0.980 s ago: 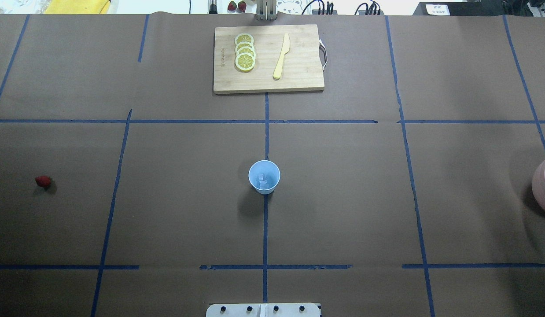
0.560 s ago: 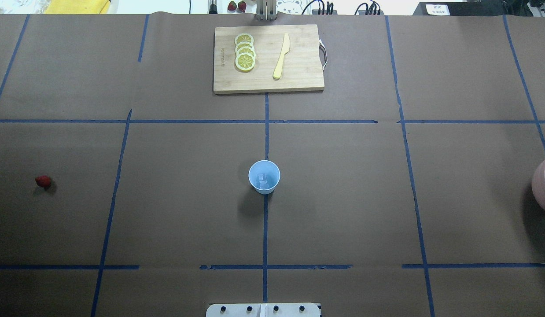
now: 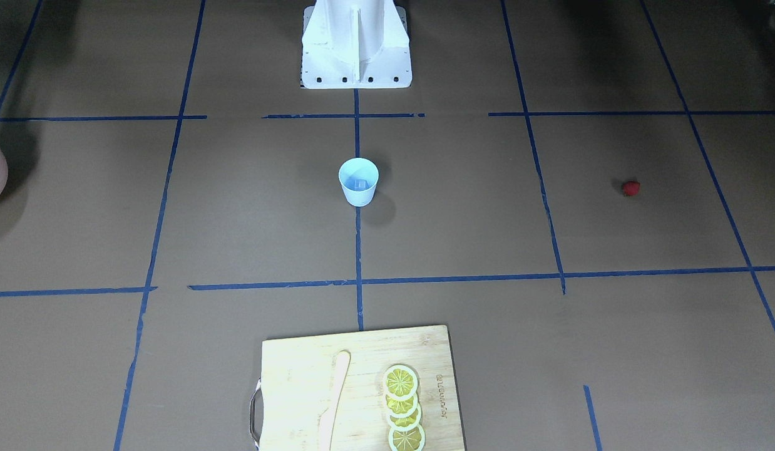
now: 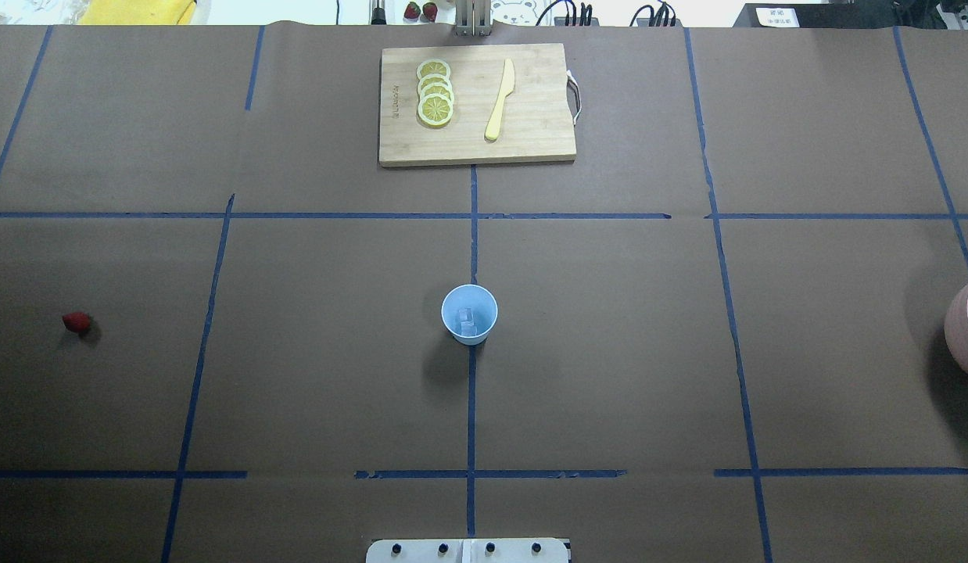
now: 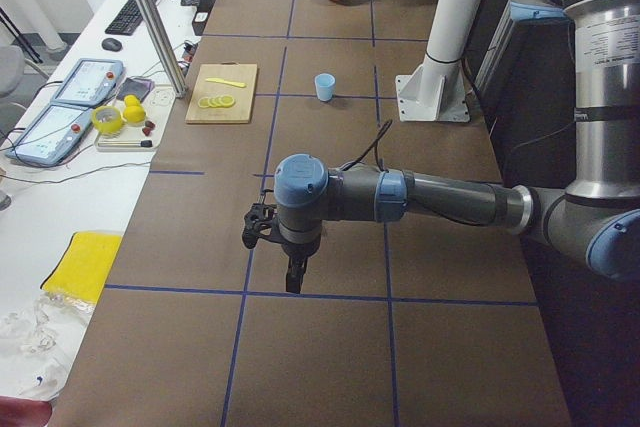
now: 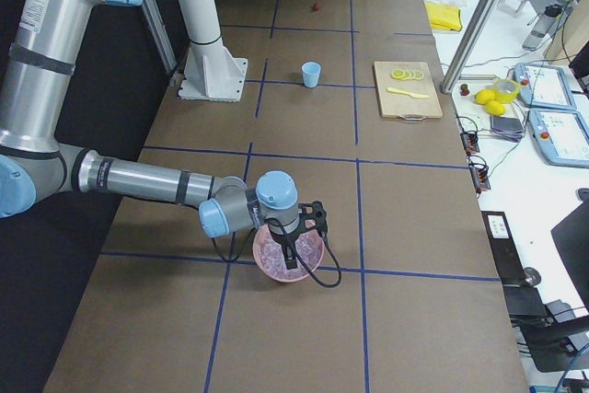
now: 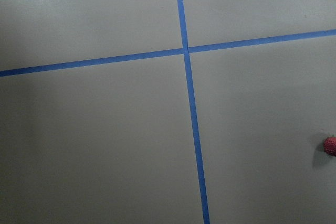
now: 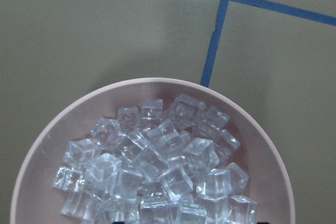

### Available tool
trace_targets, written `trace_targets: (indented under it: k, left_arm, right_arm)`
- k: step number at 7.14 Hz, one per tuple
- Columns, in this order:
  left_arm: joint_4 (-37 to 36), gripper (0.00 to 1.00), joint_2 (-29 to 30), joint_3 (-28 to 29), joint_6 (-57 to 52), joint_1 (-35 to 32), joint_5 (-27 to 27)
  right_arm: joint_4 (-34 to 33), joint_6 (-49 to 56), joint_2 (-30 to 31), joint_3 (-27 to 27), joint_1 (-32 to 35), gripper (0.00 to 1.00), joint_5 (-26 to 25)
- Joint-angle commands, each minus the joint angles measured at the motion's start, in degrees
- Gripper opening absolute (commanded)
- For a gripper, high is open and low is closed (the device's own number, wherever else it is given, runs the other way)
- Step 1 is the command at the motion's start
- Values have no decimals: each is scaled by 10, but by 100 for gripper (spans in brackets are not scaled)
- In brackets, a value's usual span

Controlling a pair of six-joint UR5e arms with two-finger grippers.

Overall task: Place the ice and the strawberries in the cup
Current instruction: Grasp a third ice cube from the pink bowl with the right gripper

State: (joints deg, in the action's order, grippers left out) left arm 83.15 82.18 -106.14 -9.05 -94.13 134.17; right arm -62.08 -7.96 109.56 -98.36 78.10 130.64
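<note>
Mid-table: light-blue tapered plastic cup [image 4: 469, 314] holding clear ice cube [image 4: 467, 317]; dark-red strawberry [image 4: 77, 321] near left edge. Grip of left gripper [image 5: 292, 277] and right gripper [image 6: 293, 248]: both empty.

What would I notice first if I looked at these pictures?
Probably the pink bowl heaped with clear ice cubes, at the table's right end. Then the little light-blue cup in the middle with ice inside, and one red strawberry lying alone far off on the left.

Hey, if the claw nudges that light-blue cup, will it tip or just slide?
Likely tips rather easily: the cup narrows to a small base. It probably weighs little, looking like thin plastic with only a bit of ice inside.
</note>
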Motion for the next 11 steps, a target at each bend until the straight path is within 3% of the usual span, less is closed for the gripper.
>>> trace_targets:
  k: [1, 5, 6, 8, 9, 11]
  left_arm:
    - [0, 100, 0, 0, 1, 0, 0]
    - [0, 100, 0, 0, 1, 0, 0]
    - [0, 100, 0, 0, 0, 0, 0]
    - [0, 100, 0, 0, 1, 0, 0]
    - [0, 100, 0, 0, 1, 0, 0]
    - [1, 100, 0, 0, 1, 0, 0]
  right_arm:
    - [5, -9, 1, 7, -22, 77, -10]
    - [5, -8, 4, 18, -39, 69, -19]
    - [5, -8, 4, 18, -39, 63, -19]
    - [5, -7, 0, 18, -40, 24, -19]
    - [5, -7, -1, 18, -40, 22, -19]
    - [5, -3, -3, 17, -41, 4, -19]
